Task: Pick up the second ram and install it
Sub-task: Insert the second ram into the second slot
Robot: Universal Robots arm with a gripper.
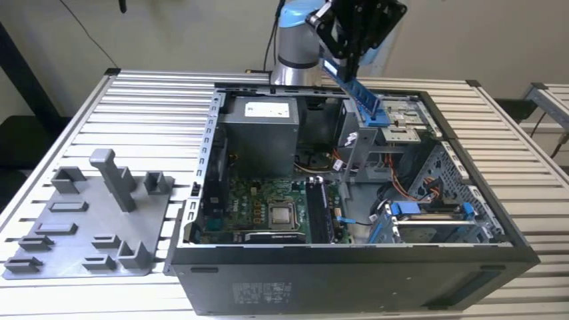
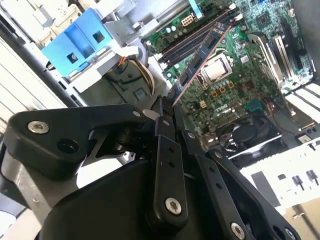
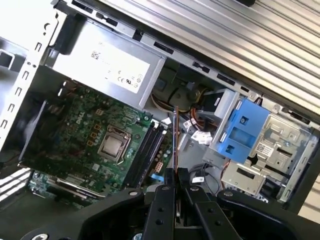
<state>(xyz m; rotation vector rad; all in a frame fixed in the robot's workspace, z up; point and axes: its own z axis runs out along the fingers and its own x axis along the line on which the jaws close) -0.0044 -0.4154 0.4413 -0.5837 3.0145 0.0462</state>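
Above the open computer case [image 1: 356,277], at the gripper [image 3: 176,176]: clenched on the second ram [image 3: 175,142], pinching it between black fingers [image 3: 164,202]. Seen edge-on in the first wrist view as a thin line; in the second wrist view, showing a blue face with black chips and a coppery edge. Held clear of the green motherboard [image 3: 75,135], near the memory slots [image 3: 147,150] beside the processor socket [image 3: 114,145]. Flanked by a blue drive bracket [image 3: 240,132] and a silver power supply [image 3: 105,65]. Outside the case, toward the exterior view's left, on the slatted table [image 1: 151,100]: a grey fixture plate [image 1: 89,230] with upright posts.
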